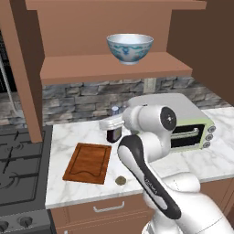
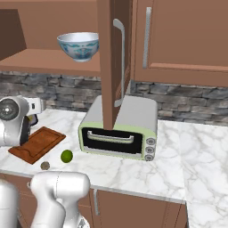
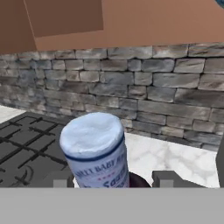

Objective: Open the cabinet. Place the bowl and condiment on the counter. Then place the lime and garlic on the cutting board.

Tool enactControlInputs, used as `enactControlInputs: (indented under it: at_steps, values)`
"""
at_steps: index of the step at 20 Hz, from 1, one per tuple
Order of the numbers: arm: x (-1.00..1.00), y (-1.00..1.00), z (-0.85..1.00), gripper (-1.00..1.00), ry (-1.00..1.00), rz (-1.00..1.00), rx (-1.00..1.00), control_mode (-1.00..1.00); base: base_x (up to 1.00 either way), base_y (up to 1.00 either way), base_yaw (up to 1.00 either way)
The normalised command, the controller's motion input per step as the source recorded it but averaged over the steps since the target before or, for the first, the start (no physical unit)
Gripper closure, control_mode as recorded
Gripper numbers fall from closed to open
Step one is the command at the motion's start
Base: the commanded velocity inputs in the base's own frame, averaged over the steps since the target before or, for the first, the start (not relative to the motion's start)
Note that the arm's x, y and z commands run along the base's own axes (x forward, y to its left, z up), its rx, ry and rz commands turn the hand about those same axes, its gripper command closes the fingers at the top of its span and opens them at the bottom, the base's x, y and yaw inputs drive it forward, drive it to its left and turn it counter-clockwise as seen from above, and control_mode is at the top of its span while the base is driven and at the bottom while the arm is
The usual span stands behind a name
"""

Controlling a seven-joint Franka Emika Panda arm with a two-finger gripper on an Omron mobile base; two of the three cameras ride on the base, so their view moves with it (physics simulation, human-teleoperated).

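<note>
Seemingly the gripper [image 3: 111,181] clasps the condiment [image 3: 97,151] — slim, rigid, slick — high up, around the neck.

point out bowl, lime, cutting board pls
bowl [image 1: 130,48], left base view, front of its patterned outer wall.
lime [image 2: 67,156], right base view, middle of the green ball.
cutting board [image 1: 87,162], left base view, centre of its flat top.

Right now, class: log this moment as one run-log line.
cabinet: open | bowl: on shelf | condiment: between gripper fingers, over counter | lime, garlic: on counter, off cutting board
</note>
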Motion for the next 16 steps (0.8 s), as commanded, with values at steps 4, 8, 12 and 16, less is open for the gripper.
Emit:
enactControlInputs:
  at_steps: [4,8,12,16]
  values:
    - [0.61,0.64,-0.45,1.0,0.0,0.12,-0.02,-1.0,0.0,0.0,0.0]
    - [0.68,0.58,-0.27,1.0,0.0,0.07,0.0,-1.0,0.0,0.0,0.0]
    - [0.77,0.4,-0.11,1.0,0.01,0.01,0.0,-1.0,0.0,0.0,0.0]
    - [0.7,0.36,-0.18,1.0,0.03,0.0,0.0,-1.0,0.0,0.0,0.0]
